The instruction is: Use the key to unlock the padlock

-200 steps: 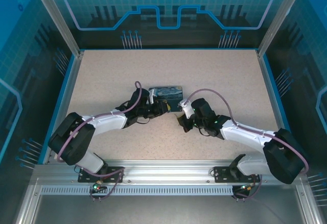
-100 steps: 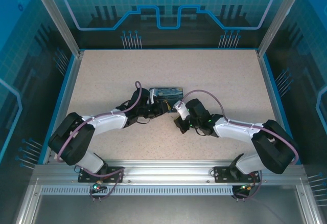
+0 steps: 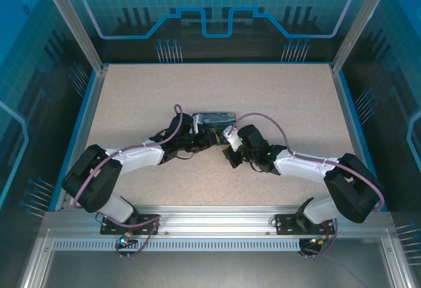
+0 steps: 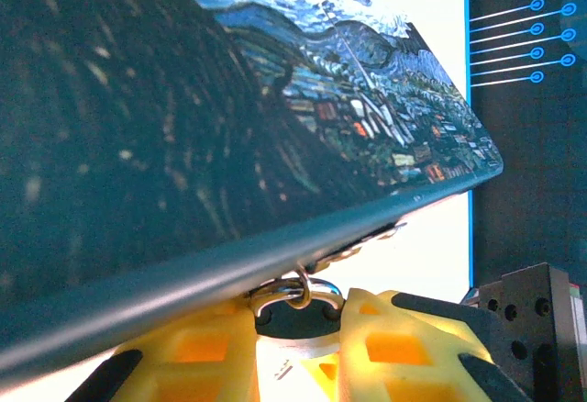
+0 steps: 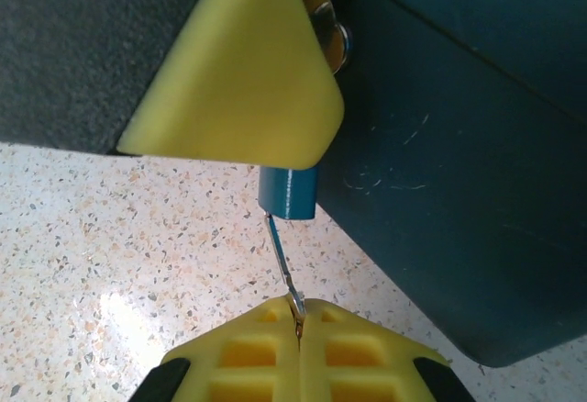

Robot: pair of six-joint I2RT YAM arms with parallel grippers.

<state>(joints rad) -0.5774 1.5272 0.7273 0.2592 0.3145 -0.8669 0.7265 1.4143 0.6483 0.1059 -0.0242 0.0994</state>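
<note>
Top external view shows the speckled surface (image 3: 283, 97) with a dark-blue painted tin (image 3: 215, 116) near its middle and both arms meeting at the tin's near edge. The left end effector (image 4: 295, 329) has its yellow pads on either side of the padlock (image 5: 288, 194), apparently clamping it. The silvery shackle (image 4: 298, 290) loops through the tin's latch just above. The right end effector (image 5: 298, 324) has its pads pressed together, pinching the key (image 5: 280, 257) by its head. From the right wrist, the padlock lies directly ahead of that end effector, with the keyhole end of its blue body facing back toward it. Padlock and key share nearly one long axis; the key leans slightly off line, its tip touching the padlock's end face. Whether the blade is seated I cannot tell. The right arm is the nearer to act, and I judge that a straight push along that axis, then a twist, is called for.
</note>
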